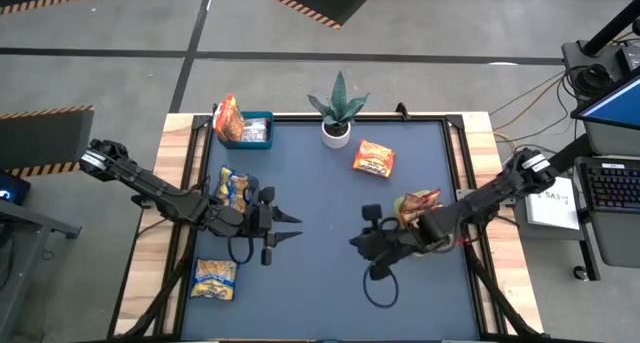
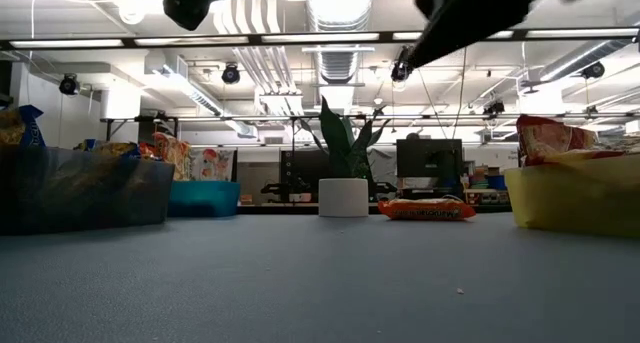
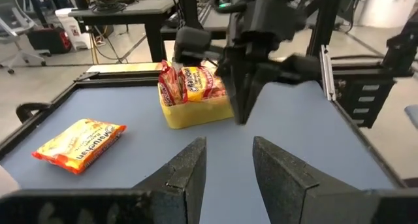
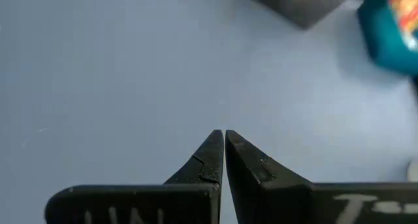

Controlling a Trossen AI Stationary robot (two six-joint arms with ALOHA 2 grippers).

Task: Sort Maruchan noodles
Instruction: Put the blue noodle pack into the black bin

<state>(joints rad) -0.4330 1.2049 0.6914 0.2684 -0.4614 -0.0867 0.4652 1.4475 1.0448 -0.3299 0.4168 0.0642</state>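
On the table, seen from above: a dark blue mat [image 1: 330, 173] carries everything, with wooden edges either side.

Left gripper: the left gripper [image 1: 290, 228] sits at about nine o'clock from the mat's middle, over bare mat, its two fingers spread apart with nothing between them; the left wrist view shows a clear gap between the fingers [image 3: 186, 168].

Right gripper: the right gripper [image 1: 358, 243] is at about five o'clock from the middle, fingers pressed together and empty; in the right wrist view the tips [image 4: 223, 138] meet over bare mat.

Loose packet: one orange-red noodle packet [image 1: 374, 158] lies flat at about one o'clock, just right of the potted plant [image 1: 337, 113], apart from both grippers; the low view shows it flat [image 2: 426, 210] beside the white pot.

Yellow bin: the yellow bin [image 3: 196, 110] at about three o'clock holds upright orange-red packets [image 1: 415, 205], partly hidden under the right arm.

Teal bin: the teal bin [image 1: 255, 129] at eleven o'clock holds packets, one orange-red packet [image 1: 229, 116] standing up at its left end.

Dark bin: a dark bin [image 2: 85, 188] at nine o'clock holds yellow-and-blue packets [image 1: 234, 186].

Near-left packet: a yellow-and-blue packet [image 1: 215, 278] sits at about seven o'clock; I cannot tell whether it lies in a bin.
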